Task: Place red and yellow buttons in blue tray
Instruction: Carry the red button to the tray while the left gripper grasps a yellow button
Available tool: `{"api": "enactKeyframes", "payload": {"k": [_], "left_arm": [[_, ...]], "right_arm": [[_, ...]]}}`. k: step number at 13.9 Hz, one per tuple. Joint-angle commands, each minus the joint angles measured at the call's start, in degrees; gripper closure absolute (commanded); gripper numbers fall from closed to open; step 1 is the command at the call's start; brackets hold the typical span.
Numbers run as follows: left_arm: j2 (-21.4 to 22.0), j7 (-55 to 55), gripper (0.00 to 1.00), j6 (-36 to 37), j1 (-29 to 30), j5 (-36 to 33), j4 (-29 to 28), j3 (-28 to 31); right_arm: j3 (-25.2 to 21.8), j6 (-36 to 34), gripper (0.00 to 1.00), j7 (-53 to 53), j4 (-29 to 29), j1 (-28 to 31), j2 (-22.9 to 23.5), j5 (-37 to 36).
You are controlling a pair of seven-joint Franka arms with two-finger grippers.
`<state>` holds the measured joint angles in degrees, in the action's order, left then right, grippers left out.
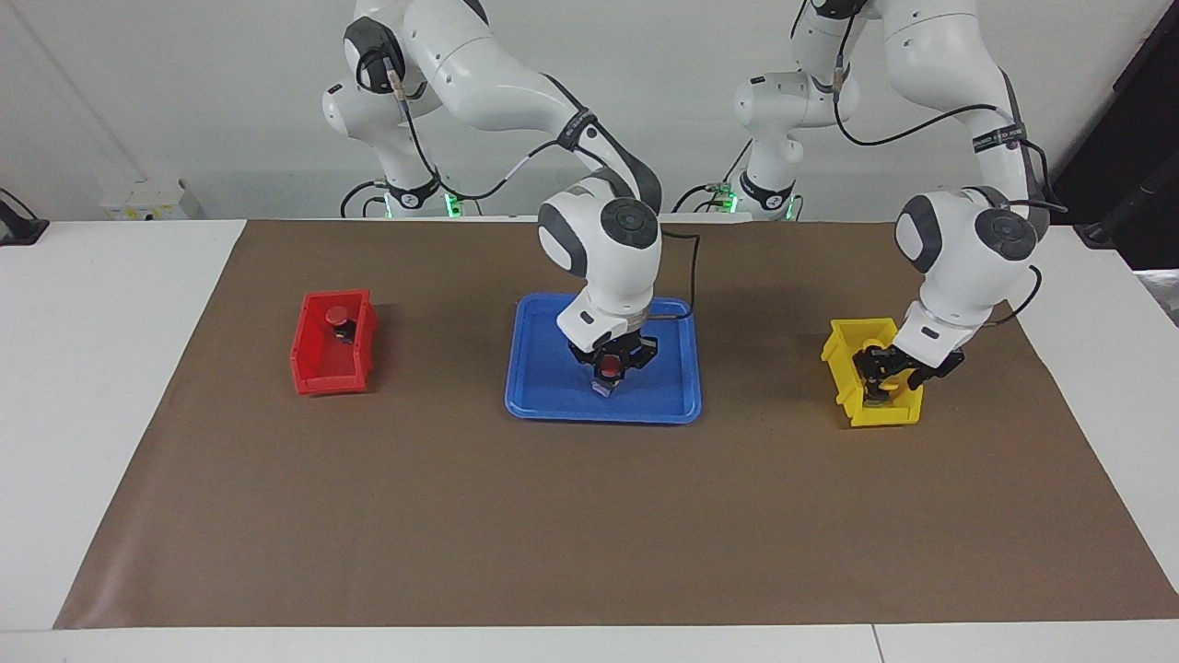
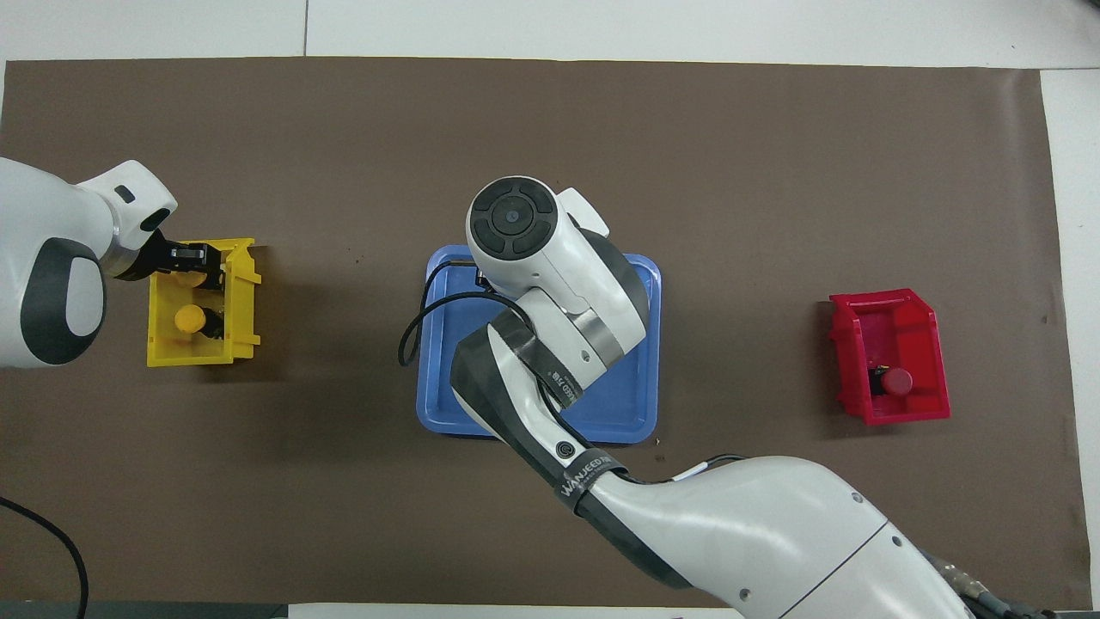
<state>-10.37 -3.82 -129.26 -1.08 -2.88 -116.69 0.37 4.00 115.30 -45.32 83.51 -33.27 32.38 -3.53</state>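
Brown paper [image 1: 589, 516] covers the middle of the white table [image 1: 92, 414], and both arms reach down to it from the top of the facing view.

At the left of the facing view, the small red bin [image 1: 332, 343] sits on the paper. One red button [image 1: 337, 318] stands inside it, in the part nearer to the robots.

At the centre of this view lies the blue tray [image 1: 603, 358]. The right arm comes from the upper left of the frame and bends down over the tray. The right gripper [image 1: 610, 366] is low inside the tray, with its fingers clenched on a second red button [image 1: 610, 369]. The button's base is close to the tray floor, but I cannot tell if it touches. In the overhead view the arm covers most of the tray [image 2: 438, 395], so the gripper and this button are hidden there.

At the right of the facing view sits the small yellow bin [image 1: 869, 384]. The left gripper [image 1: 886, 366] is lowered into it, around a yellow button [image 1: 875, 377]; I cannot tell if the fingers have closed on it. In the overhead view, at the left of the frame, the left gripper [image 2: 193, 258] is over the part of the bin [image 2: 203, 303] farther from the robots, and another yellow button [image 2: 189, 320] stands free in the nearer part.
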Motion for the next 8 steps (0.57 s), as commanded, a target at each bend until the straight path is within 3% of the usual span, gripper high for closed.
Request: {"api": "enactKeyframes", "payload": {"k": [1, 2, 5, 7, 8], "left_arm": [[0.62, 0.48, 0.99, -1.7, -0.07, 0.5, -1.52, 0.07], [0.44, 0.66, 0.99, -1.09, -0.15, 0.5, -0.3, 0.07], [-0.97, 0.04, 0.99, 5.92, -1.38, -0.63, 8.29, 0.16], [-1.05, 0.39, 0.99, 18.37, -2.17, -1.87, 18.55, -0.45], [-2.45, 1.53, 0.99, 24.17, -5.66, -1.78, 23.57, -0.46]], "right_arm": [[-0.04, 0.9, 0.13, -0.65, 1.57, 0.66, -1.35, 0.1], [-0.13, 1.5, 0.0, -0.65, 0.96, 0.92, -1.44, 0.19], [-0.31, -0.77, 0.0, 1.88, -2.31, 5.64, -4.05, -0.69], [-0.22, -5.59, 0.0, 9.59, 4.16, 11.62, -12.38, 0.18], [-0.13, -5.09, 0.0, 13.37, 10.73, 14.52, -17.3, 0.28]]}}
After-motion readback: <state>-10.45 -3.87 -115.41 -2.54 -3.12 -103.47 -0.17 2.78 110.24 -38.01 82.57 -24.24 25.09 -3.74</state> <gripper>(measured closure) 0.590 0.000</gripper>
